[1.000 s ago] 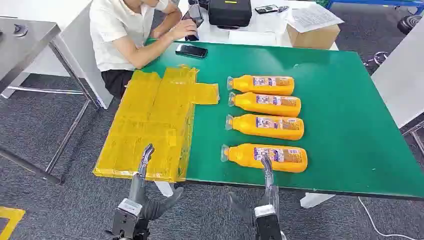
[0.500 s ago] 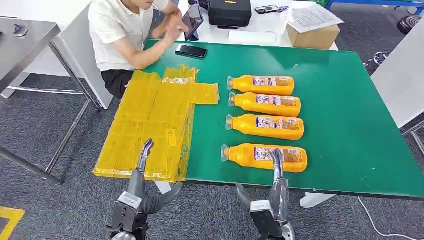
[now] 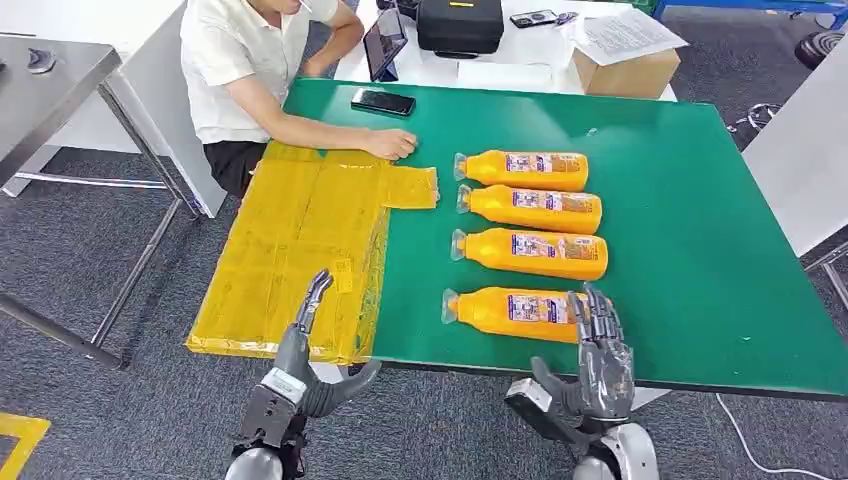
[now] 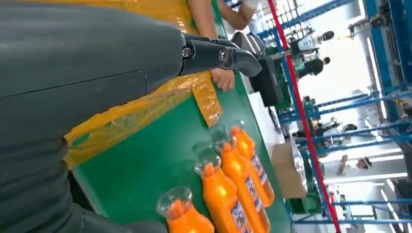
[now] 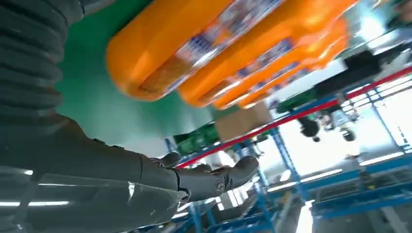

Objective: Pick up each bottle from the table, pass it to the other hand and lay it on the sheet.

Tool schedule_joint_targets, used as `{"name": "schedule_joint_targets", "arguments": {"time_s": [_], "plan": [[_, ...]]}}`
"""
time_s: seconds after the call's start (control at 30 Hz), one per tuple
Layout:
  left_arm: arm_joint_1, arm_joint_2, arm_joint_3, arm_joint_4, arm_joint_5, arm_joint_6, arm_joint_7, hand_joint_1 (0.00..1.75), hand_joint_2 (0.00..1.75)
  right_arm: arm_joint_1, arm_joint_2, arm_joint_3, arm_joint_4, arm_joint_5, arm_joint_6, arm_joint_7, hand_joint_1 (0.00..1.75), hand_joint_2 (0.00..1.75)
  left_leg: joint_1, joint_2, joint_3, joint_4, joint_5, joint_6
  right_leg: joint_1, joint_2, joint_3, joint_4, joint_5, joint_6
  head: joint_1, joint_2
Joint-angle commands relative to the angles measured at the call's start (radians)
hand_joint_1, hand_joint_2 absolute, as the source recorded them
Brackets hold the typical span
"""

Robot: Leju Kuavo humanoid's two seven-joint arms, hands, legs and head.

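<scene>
A green counter (image 3: 680,200) carries four orange bottles lying in a row, and a yellow sheet (image 3: 300,250) overhangs its left edge, where a seated person's hand (image 3: 392,146) rests on the sheet's far end. The right hand (image 3: 598,350) hovers at the near counter edge, fingers spread and empty, its fingertips over the label end of the nearest bottle (image 3: 528,314); the left hand (image 3: 305,350) waits open and empty by the sheet's near edge. The grasp would likely go best with the right hand closing across the bottle's body, leaving one end free for the left to take.

Both hands (image 3: 306,352) (image 3: 598,352) raised, fingers apart
</scene>
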Motion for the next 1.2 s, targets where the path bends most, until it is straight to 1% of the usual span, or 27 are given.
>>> {"name": "schedule_joint_targets", "arguments": {"time_s": [0.03, 0.1, 0.17, 0.2, 0.23, 0.27, 0.3, 0.33, 0.37, 0.4, 0.47, 0.57, 0.6, 0.63, 0.67, 0.7, 0.73, 0.77, 0.93, 0.97, 1.03, 1.07, 1.13, 1.17, 1.2], "plan": [[-0.045, 0.012, -0.035, 0.075, -0.015, -0.009, 0.012, 0.0, 1.75, -0.085, -0.064, -0.026, 0.151, 0.091, -0.005, 0.076, 0.0, 1.75, 0.0, 0.001, 0.004, -0.001, -0.001, -0.001, 0.0, 0.001, 0.004, -0.002, 0.0, -0.001, 0.0, 0.0], [-0.042, 0.012, -0.038, 0.061, -0.016, -0.01, 0.013, 0.0, 1.75, -0.118, -0.088, 0.013, 0.199, 0.07, 0.012, 0.112, 0.0, 1.75, 0.0, 0.002, 0.004, -0.001, -0.001, -0.001, 0.0, 0.002, 0.003, -0.001, 0.0, -0.001, 0.0, 0.0], [-0.038, 0.014, -0.041, 0.049, -0.016, -0.009, 0.013, 0.0, 1.75, -0.157, -0.126, 0.07, 0.255, 0.061, 0.033, 0.178, 0.0, 1.75, 0.001, 0.002, 0.007, -0.002, -0.002, -0.002, 0.001, 0.003, 0.007, -0.002, -0.001, -0.002, 0.0, 0.0], [-0.039, 0.014, -0.042, 0.048, -0.016, -0.009, 0.013, 0.0, 1.75, -0.174, -0.132, 0.08, 0.28, 0.053, 0.04, 0.187, 0.0, 1.75, 0.001, 0.002, 0.005, -0.001, -0.001, -0.002, 0.001, 0.003, 0.005, -0.002, 0.0, -0.002, 0.0, 0.0], [-0.04, 0.014, -0.043, 0.049, -0.015, -0.009, 0.012, 0.0, 1.75, -0.183, -0.135, 0.086, 0.293, 0.047, 0.034, 0.188, 0.0, 1.75, 0.0, 0.002, 0.006, -0.001, -0.002, -0.002, 0.001, 0.003, 0.006, -0.002, -0.001, -0.002, 0.0, 0.0], [-0.04, 0.014, -0.043, 0.049, -0.015, -0.009, 0.012, 0.0, 1.75, -0.183, -0.135, 0.086, 0.293, 0.047, 0.034, 0.188, 0.0, 1.75, 0.001, 0.002, 0.004, -0.001, -0.001, -0.002, 0.001, 0.002, 0.004, -0.002, 0.0, -0.001, 0.0, 0.0], [-0.04, 0.014, -0.043, 0.049, -0.015, -0.009, 0.012, 0.0, 1.75, -0.183, -0.135, 0.086, 0.293, 0.047, 0.034, 0.188, 0.0, 1.75, 0.001, 0.002, 0.006, -0.001, -0.002, -0.002, 0.001, 0.003, 0.006, -0.002, 0.0, -0.002, 0.0, 0.0], [-0.042, 0.014, -0.043, 0.051, -0.015, -0.009, 0.012, 0.0, 1.75, -0.189, -0.135, 0.09, 0.305, 0.044, 0.041, 0.19, 0.0, 1.75, 0.0, 0.001, 0.003, -0.001, -0.001, -0.001, 0.001, 0.001, 0.003, -0.001, 0.0, -0.001, 0.0, 0.0], [-0.046, 0.014, -0.044, 0.055, -0.015, -0.009, 0.012, 0.0, 1.75, -0.199, -0.137, 0.096, 0.32, 0.04, 0.047, 0.193, 0.0, 1.75, 0.0, 0.0, 0.002, -0.001, 0.0, -0.001, 0.001, 0.001, 0.003, -0.001, 0.0, -0.001, 0.0, 0.0], [-0.05, 0.011, -0.044, 0.059, -0.014, -0.009, 0.011, 0.0, 1.75, -0.218, -0.14, 0.103, 0.349, 0.035, 0.058, 0.203, 0.0, 1.75, 0.0, 0.001, 0.005, -0.001, -0.001, -0.002, 0.001, 0.001, 0.004, -0.001, -0.001, -0.002, 0.0, 0.0], [-0.055, 0.011, -0.049, 0.062, -0.017, -0.012, 0.012, 0.0, 1.75, -0.234, -0.143, 0.108, 0.376, 0.031, 0.068, 0.21, 0.0, 1.75, 0.001, 0.002, 0.004, -0.001, -0.001, -0.002, 0.001, 0.003, 0.004, -0.001, 0.0, -0.002, 0.0, 0.0], [-0.056, 0.01, -0.049, 0.063, -0.016, -0.012, 0.012, 0.0, 1.75, -0.238, -0.143, 0.109, 0.384, 0.03, 0.068, 0.211, 0.0, 1.75, 0.0, 0.0, 0.002, -0.001, 0.0, -0.001, 0.001, 0.001, 0.002, -0.001, 0.0, -0.001, 0.0, 0.0], [-0.056, 0.01, -0.049, 0.063, -0.016, -0.012, 0.012, 0.0, 1.75, -0.238, -0.143, 0.109, 0.384, 0.03, 0.068, 0.211, 0.0, 1.75, 0.0, 0.0, 0.004, -0.001, -0.001, -0.001, 0.0, 0.001, 0.004, -0.001, 0.0, -0.001, 0.0, 0.0], [-0.056, 0.01, -0.049, 0.063, -0.016, -0.012, 0.012, 0.0, 1.75, -0.238, -0.143, 0.109, 0.384, 0.03, 0.068, 0.211, 0.0, 1.75, 0.0, 0.0, 0.002, -0.001, 0.0, -0.001, 0.0, 0.001, 0.003, -0.001, 0.0, -0.001, 0.0, 0.0], [-0.058, 0.01, -0.05, 0.064, -0.017, -0.014, 0.013, 0.0, 1.75, -0.244, -0.143, 0.114, 0.398, 0.027, 0.068, 0.21, 0.0, 1.75, 0.001, 0.001, 0.006, -0.001, -0.002, -0.002, 0.001, 0.002, 0.005, -0.001, -0.001, -0.002, 0.0, 0.0], [-0.059, 0.01, -0.05, 0.065, -0.017, -0.015, 0.012, 0.0, 1.75, -0.246, -0.142, 0.117, 0.408, 0.028, 0.07, 0.211, 0.0, 1.75, 0.0, 0.001, 0.003, -0.001, -0.001, -0.001, 0.0, 0.001, 0.003, -0.001, 0.0, -0.001, 0.0, 0.0], [-0.061, 0.01, -0.05, 0.066, -0.017, -0.015, 0.013, 0.0, 1.75, -0.252, -0.142, 0.123, 0.42, 0.025, 0.08, 0.212, 0.0, 1.75, 0.0, 0.001, 0.002, -0.001, 0.0, -0.001, 0.0, 0.001, 0.002, -0.001, 0.0, -0.001, 0.0, 0.0], [-0.063, 0.01, -0.051, 0.067, -0.019, -0.018, 0.013, 0.0, 1.75, -0.258, -0.143, 0.134, 0.438, 0.023, 0.09, 0.212, 0.0, 1.75, 0.001, 0.001, 0.005, -0.001, -0.002, -0.002, 0.001, 0.002, 0.005, -0.001, -0.001, -0.002, 0.0, 0.0], [-0.072, 0.008, -0.058, 0.062, -0.024, -0.036, 0.02, 0.0, 1.75, -0.277, -0.153, 0.168, 0.47, 0.032, 0.124, 0.233, 0.0, 1.75, 0.0, 0.001, 0.002, -0.001, 0.0, -0.001, 0.0, 0.001, 0.002, -0.001, 0.0, -0.001, 0.0, 0.0], [-0.072, 0.008, -0.058, 0.062, -0.024, -0.036, 0.02, 0.0, 1.75, -0.277, -0.153, 0.168, 0.47, 0.032, 0.124, 0.233, 0.0, 1.75, 0.001, 0.001, 0.004, -0.001, -0.001, -0.002, 0.001, 0.001, 0.004, -0.001, 0.0, -0.002, 0.0, 0.0], [-0.072, 0.008, -0.058, 0.062, -0.024, -0.036, 0.02, 0.0, 1.75, -0.277, -0.153, 0.168, 0.47, 0.032, 0.124, 0.233, 0.0, 1.75, 0.0, 0.001, 0.003, -0.001, -0.001, -0.001, 0.001, 0.001, 0.003, -0.001, 0.0, -0.001, 0.0, 0.0], [-0.073, 0.008, -0.059, 0.063, -0.025, -0.037, 0.021, 0.0, 1.75, -0.279, -0.154, 0.169, 0.472, 0.031, 0.128, 0.234, 0.0, 1.75, 0.001, 0.001, 0.005, -0.001, -0.001, -0.002, 0.001, 0.001, 0.005, -0.001, -0.001, -0.002, 0.0, 0.0], [-0.074, 0.008, -0.059, 0.063, -0.026, -0.041, 0.021, 0.0, 1.75, -0.286, -0.157, 0.177, 0.487, 0.029, 0.15, 0.247, 0.0, 1.75, 0.001, 0.0, 0.003, -0.001, 0.0, -0.001, 0.001, 0.0, 0.003, -0.001, 0.0, -0.001, 0.0, 0.0], [-0.076, 0.008, -0.06, 0.062, -0.026, -0.042, 0.022, 0.0, 1.75, -0.291, -0.159, 0.177, 0.495, 0.026, 0.158, 0.252, 0.0, 1.75, 0.0, 0.0, 0.006, -0.001, -0.001, -0.002, 0.001, 0.001, 0.006, -0.001, -0.001, -0.002, 0.0, 0.0], [-0.076, 0.008, -0.06, 0.061, -0.026, -0.042, 0.022, 0.0, 1.75, -0.297, -0.16, 0.177, 0.504, 0.018, 0.163, 0.254, 0.0, 1.75, 0.001, 0.0, 0.005, -0.001, -0.001, -0.002, 0.001, 0.001, 0.005, -0.001, 0.0, -0.001, 0.0, 0.0]]}}
